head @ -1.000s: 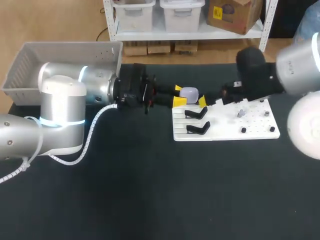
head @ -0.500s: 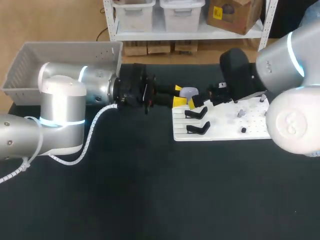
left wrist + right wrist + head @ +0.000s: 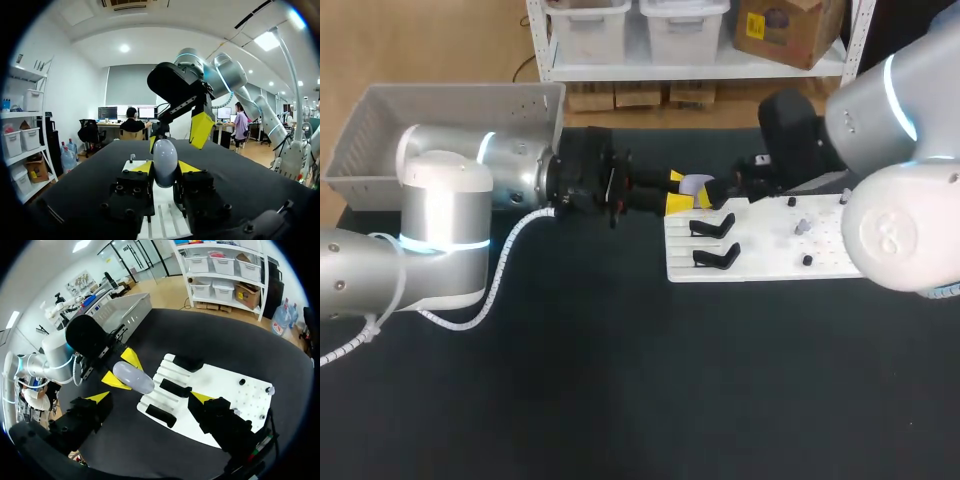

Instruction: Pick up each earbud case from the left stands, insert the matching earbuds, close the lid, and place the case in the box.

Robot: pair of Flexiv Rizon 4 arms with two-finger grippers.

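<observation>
Left wrist view: the left gripper (image 3: 165, 169) clamps the earbud case (image 3: 165, 159). The right gripper (image 3: 150, 397), spread wide and empty, hangs just beyond the case, probably needing to open its lid next.

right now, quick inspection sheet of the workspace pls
surface: black table.
job's things: earbud case held off the table in the left gripper; white board with black stands beside it; grey box at the far left.
clutter: small pieces on the board, too small to identify.
grippers: left gripper shut on the case; right gripper open, close by the case.
cables: white coiled cable along the left arm.
surroundings: white shelf with bins and a cardboard box behind the table; people at desks in the office.
</observation>
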